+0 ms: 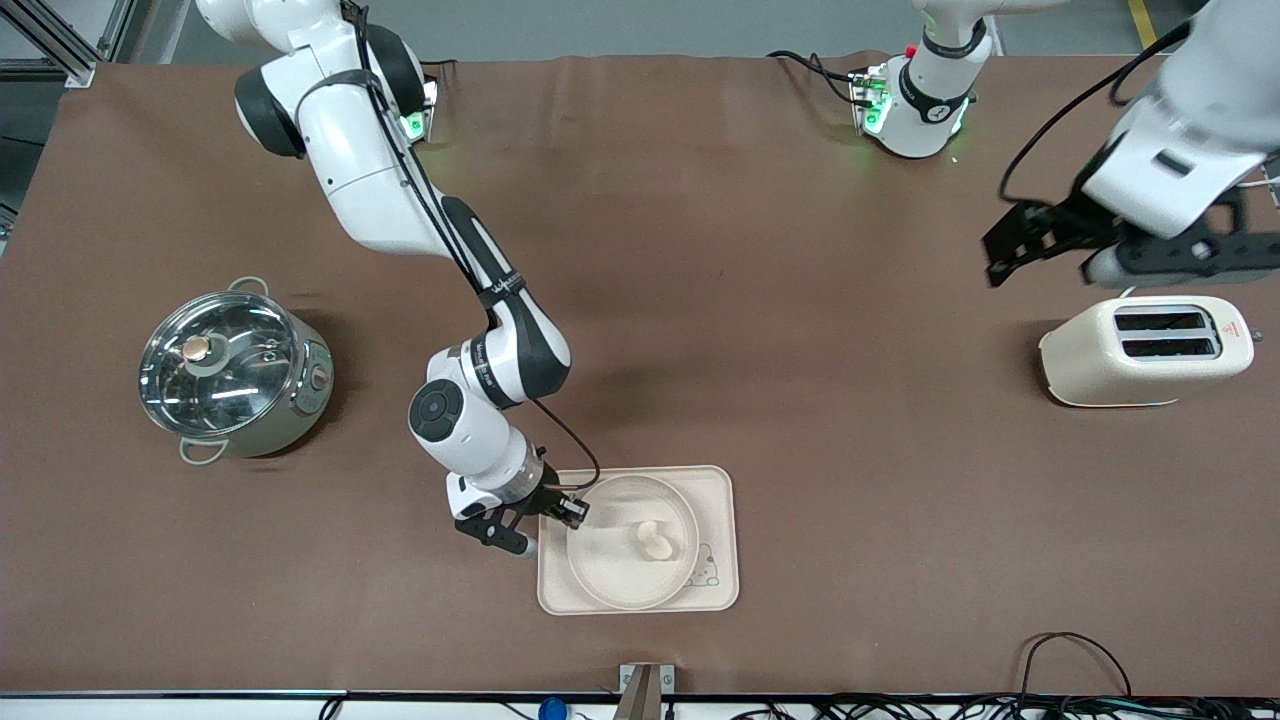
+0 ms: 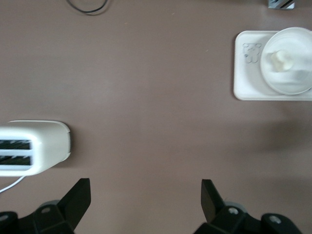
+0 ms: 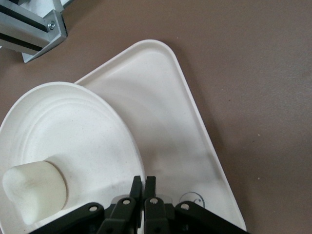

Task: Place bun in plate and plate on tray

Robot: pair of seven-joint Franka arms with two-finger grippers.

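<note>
Bun (image 1: pixel 655 541): I log it in the plate (image 1: pixel 600 575), lower centre of frame, plate on tray (image 1: pixel 722 590). Right gripper (image 1: pixel 540 520): fingers pinched together at the plate's rim, apparently gripping it. Left gripper (image 1: pixel 1040 245): spread wide, empty, waiting above toaster (image 1: pixel 1145 350), upper right.

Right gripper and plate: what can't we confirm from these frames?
- Right gripper: fingers together at the plate rim; right wrist view's edge hides whether they pinch it.
- Tray: lettering unreadable in the front view, partly under the plate.
- Bun: far side hidden in the right wrist view.
</note>
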